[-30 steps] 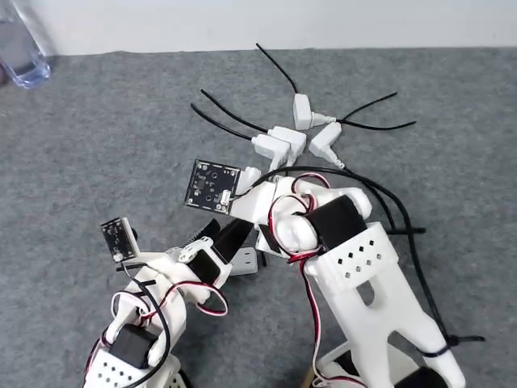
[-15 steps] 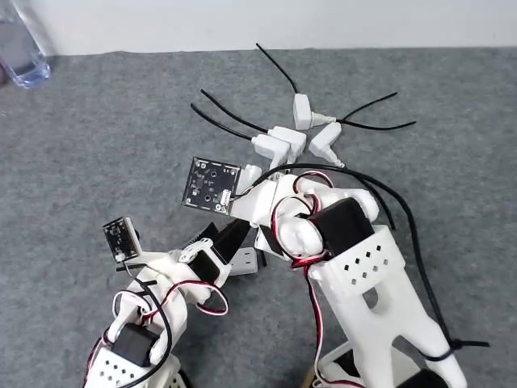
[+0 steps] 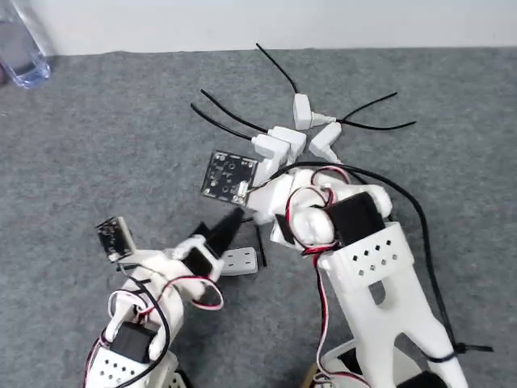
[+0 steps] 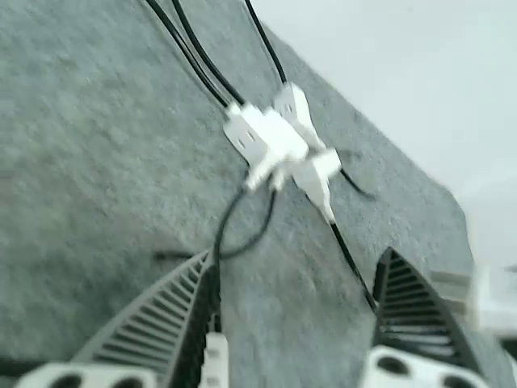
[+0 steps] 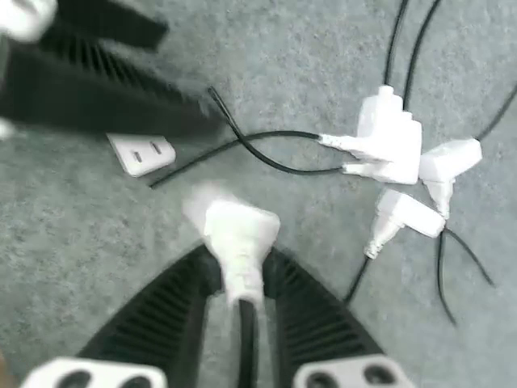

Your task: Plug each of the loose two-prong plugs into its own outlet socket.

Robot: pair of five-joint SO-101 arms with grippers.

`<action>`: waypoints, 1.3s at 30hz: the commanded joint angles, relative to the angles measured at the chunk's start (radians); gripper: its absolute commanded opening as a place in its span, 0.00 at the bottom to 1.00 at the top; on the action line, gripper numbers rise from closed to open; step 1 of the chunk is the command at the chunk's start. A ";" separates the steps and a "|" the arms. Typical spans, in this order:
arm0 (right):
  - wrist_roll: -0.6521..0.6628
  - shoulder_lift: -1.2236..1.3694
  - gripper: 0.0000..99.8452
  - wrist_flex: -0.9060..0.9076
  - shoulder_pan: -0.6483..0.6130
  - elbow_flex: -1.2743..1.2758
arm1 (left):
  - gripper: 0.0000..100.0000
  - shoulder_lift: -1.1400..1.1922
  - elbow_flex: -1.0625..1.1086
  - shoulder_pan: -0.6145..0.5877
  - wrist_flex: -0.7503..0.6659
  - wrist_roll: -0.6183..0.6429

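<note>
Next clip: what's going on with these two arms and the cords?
The right gripper is shut on a white plug with a black cord, over the grey mat. A two-slot socket lies loose on the mat near the open left gripper. A cluster of other plugs lies farther off. The held plug is not yet in the socket.

Lab setup: grey felt mat (image 3: 81,162)
</note>
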 commanded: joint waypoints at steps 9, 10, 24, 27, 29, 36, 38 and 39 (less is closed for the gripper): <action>0.049 -0.002 0.01 -0.005 0.005 -0.009 | 0.29 -0.011 -0.008 -0.364 0.008 0.000; 0.051 -0.002 0.01 -0.004 0.005 -0.008 | 0.29 -0.011 -0.008 -0.381 0.018 0.002; 0.230 -0.015 0.01 -0.128 0.302 0.284 | 0.29 -0.011 -0.008 -0.325 0.081 0.002; 0.227 -0.015 0.01 -0.147 0.308 0.262 | 0.29 -0.011 -0.008 -0.325 0.081 0.002; 0.229 -0.024 0.01 -0.133 0.314 0.209 | 0.29 -0.011 -0.008 -0.325 0.084 0.002; 0.276 -0.056 0.15 -0.015 0.572 -0.015 | 0.29 -0.011 -0.008 -0.325 0.086 0.002; 0.295 -0.056 0.17 -0.012 0.628 -0.021 | 0.29 -0.011 -0.008 -0.325 0.086 0.002; 0.321 -0.056 0.16 -0.010 0.633 -0.012 | 0.29 -0.011 -0.008 -0.325 0.084 0.002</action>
